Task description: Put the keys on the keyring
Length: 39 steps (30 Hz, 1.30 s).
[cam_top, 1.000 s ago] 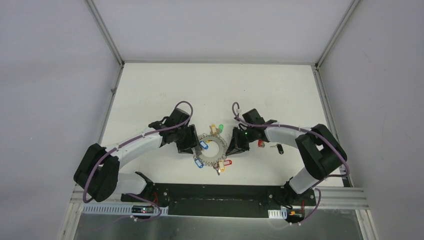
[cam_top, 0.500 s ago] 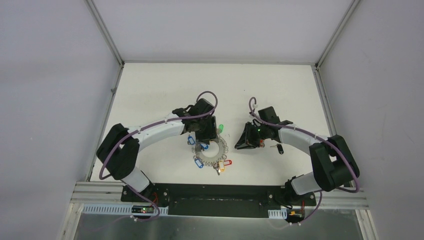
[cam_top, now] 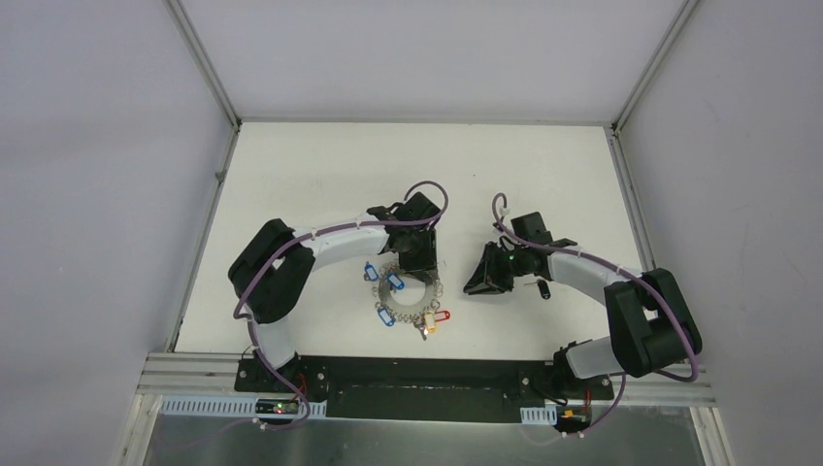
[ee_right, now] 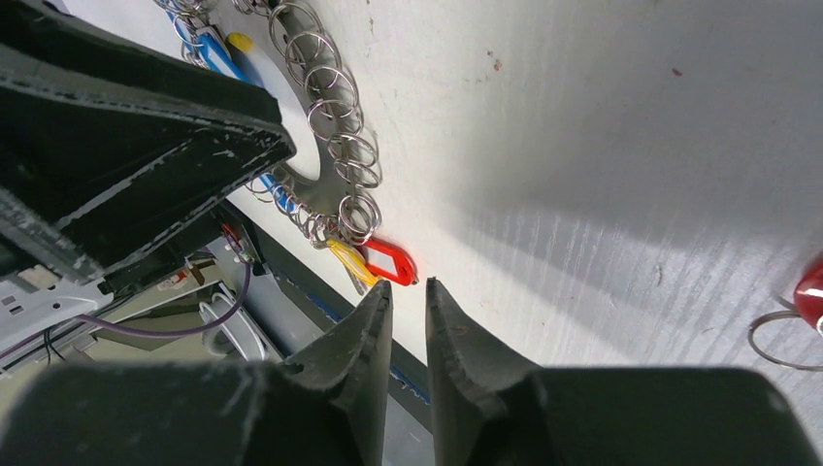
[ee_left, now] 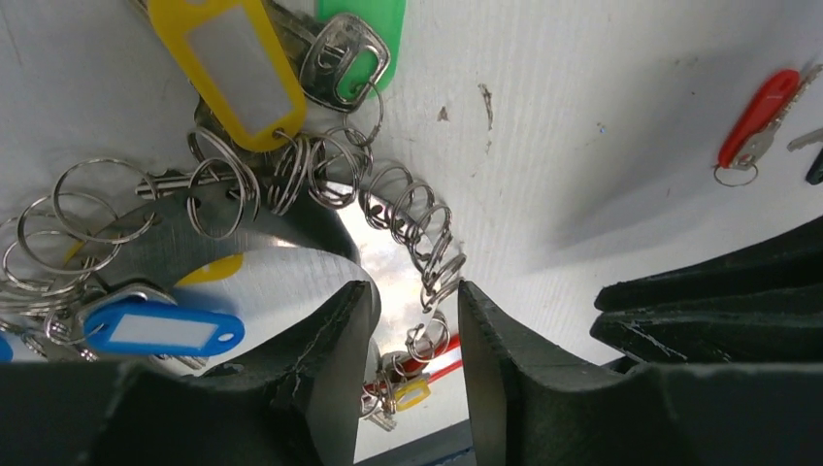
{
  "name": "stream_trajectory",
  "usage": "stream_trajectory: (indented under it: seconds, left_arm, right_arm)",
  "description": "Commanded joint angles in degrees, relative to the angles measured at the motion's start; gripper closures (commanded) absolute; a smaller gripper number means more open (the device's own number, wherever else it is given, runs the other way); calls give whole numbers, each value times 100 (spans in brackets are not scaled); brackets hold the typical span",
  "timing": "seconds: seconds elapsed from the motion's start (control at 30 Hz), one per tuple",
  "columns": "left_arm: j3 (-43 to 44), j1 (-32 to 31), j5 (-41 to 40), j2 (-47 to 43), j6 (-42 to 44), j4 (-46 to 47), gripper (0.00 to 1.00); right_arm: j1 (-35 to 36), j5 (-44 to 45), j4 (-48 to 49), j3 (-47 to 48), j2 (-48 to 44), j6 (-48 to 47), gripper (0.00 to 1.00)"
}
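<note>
The left gripper (ee_left: 415,291) sits over the keyring (ee_left: 262,262). Its two fingers are apart, with the ring's edge and some little rings (ee_left: 427,243) between them, likely so it can hold the ring in place. The right gripper (ee_right: 408,289) is open just a bit and holds nothing. The red key (ee_left: 762,115) and black key (cam_top: 543,289) lie on the table (cam_top: 320,165) near it, away from the ring. A yellow tag (ee_left: 233,68) and a blue tag (ee_left: 160,330) crowd the ring's edge and could get in the way.

Right wrist: red key (ee_right: 809,290) cut by right edge, only head and loop show. Left wrist: black key (ee_left: 814,167) cropped likewise. Top: left pincer (cam_top: 412,264) covers keyring (cam_top: 408,313) far rim; right pincer (cam_top: 470,287) hides red key.
</note>
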Motion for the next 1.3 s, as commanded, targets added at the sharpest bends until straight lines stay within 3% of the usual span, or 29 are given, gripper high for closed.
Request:
stream_trajectory:
  seconds: [0.0, 0.37, 0.47, 0.6, 0.7, 0.9, 1.07, 1.27]
  left_arm:
    - [238, -30, 27, 220, 152, 271, 62]
    - [239, -36, 171, 374, 135, 444, 75]
    - [203, -47, 107, 289, 144, 443, 74]
    - [129, -78, 0, 161, 143, 442, 64]
    - [115, -136, -21, 131, 117, 444, 63]
    - [192, -193, -16, 208, 160, 445, 75]
    - [257, -195, -22, 290, 271, 417, 76]
    - [231, -196, -14, 366, 313, 403, 88]
  right_arm:
    - [-82, -125, -64, -21, -165, -160, 78]
    - [-149, -133, -193, 16, -147, -271, 78]
    - [-167, -142, -206, 16, -156, -285, 78]
    - [-179, -142, -206, 22, -140, -281, 78]
    - [-181, -161, -203, 37, -114, -290, 78]
    - [-181, -159, -204, 7, -103, -289, 78]
    - [-190, -154, -217, 3, -82, -292, 78]
    - [-190, -168, -215, 0, -76, -298, 78]
